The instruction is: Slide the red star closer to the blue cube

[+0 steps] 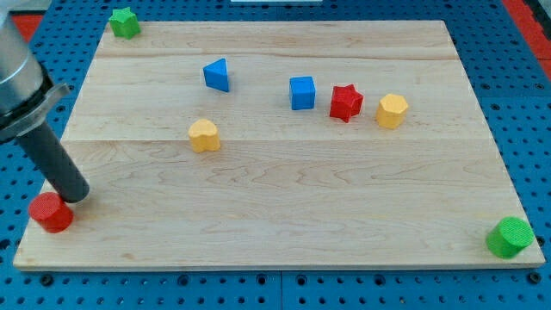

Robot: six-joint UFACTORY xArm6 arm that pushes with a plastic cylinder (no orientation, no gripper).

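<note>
Red star and blue cube sit side by side near the middle of the table, with my tip far off at the view's left edge.

The red star (346, 102) lies just to the view's right of the blue cube (302, 92), close beside it with a narrow strip of wood between them. A yellow hexagonal block (392, 110) sits just right of the star. A blue triangular block (217, 75) lies further left, and a second yellow block (204, 135) rests below it. My tip (76, 195) rests at the table's (284, 215) lower left, just beside a red cylinder (50, 212) and well apart from the star. The arm has no hand, only the rod. A green star-like block (125, 21) occupies the top left corner and a green cylinder (510, 237) the bottom right.
</note>
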